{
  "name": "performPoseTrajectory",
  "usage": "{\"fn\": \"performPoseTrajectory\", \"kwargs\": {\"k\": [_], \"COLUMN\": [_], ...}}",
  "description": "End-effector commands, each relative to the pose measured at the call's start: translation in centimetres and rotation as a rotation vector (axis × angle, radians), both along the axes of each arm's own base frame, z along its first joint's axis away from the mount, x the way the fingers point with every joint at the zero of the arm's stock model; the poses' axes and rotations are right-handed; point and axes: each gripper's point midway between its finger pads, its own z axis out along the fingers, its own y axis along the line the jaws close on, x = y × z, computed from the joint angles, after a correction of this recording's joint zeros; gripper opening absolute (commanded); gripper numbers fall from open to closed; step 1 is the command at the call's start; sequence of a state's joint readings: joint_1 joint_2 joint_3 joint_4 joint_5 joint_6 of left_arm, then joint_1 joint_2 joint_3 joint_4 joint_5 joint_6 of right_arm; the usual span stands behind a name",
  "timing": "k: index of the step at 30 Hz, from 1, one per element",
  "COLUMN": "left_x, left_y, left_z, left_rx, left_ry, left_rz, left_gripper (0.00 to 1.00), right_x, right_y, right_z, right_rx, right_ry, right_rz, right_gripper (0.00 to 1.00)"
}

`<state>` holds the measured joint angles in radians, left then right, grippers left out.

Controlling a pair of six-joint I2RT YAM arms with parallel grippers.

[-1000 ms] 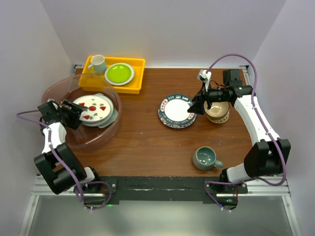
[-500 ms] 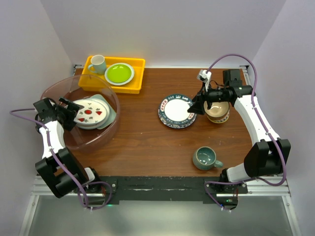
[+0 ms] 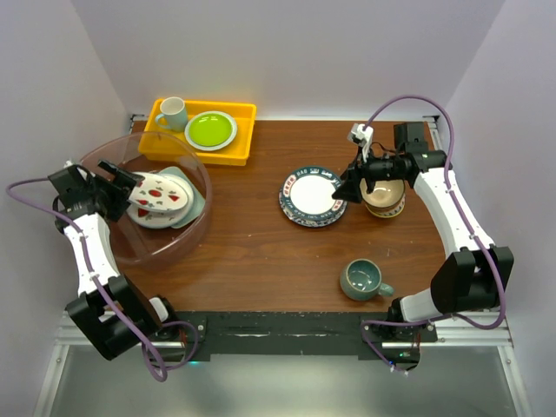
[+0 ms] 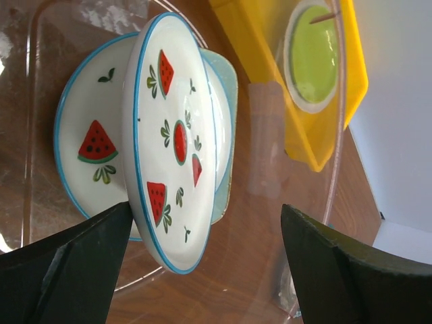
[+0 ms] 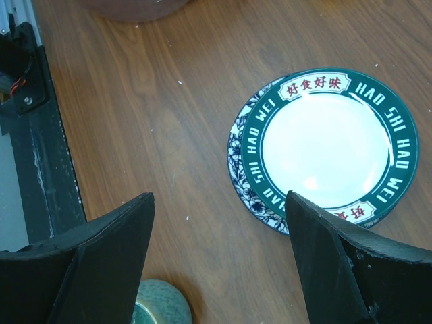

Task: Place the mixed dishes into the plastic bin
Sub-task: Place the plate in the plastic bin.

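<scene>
Reading "HAO SHI HAO WEI" around the green-rimmed plate (image 5: 329,145).

A yellow tray (image 3: 246,122) is resting at the far left of the brown wooden worktop (image 3: 261,252), near the back wall. A white mug (image 3: 172,113) is standing upright in the tray's left end. A lime-green plate (image 3: 210,130) with a pale rim is lying flat just beside it, to the right. The worktop's near edge is being bordered by a black strip (image 3: 287,323).
</scene>
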<state>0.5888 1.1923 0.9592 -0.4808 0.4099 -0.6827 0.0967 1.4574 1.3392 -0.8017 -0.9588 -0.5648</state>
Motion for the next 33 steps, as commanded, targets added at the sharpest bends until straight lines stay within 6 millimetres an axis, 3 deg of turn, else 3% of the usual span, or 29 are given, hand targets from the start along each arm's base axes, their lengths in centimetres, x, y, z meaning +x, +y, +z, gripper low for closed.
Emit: {"fn": "performPoseTrajectory", "kwargs": {"k": [1,12,33], "left_x": [1.0,1.6,2.4], "left_y": [-0.6,-2.4,-4.8], "left_z": [4.9,7.6,9.7], "left_rx": [0.071,0.081,0.082], "left_ry": [-0.152,-0.231,-0.286], "left_rz": [-0.094,-0.185,-0.266], "left_gripper": [0.95,0.96,0.96], "right_x": [0.0,0.1,0.3], "right_y": [-0.3,-0.6,-0.7], "right_z": [2.6,3.0,3.3], "right_rx": [-0.009,-0.029,-0.036], "right_ry": [-0.092,-0.107,-0.112], "right_rz": [0.003,-0.003,-0.01], "right_gripper": [0.82,0.82,0.82]}}
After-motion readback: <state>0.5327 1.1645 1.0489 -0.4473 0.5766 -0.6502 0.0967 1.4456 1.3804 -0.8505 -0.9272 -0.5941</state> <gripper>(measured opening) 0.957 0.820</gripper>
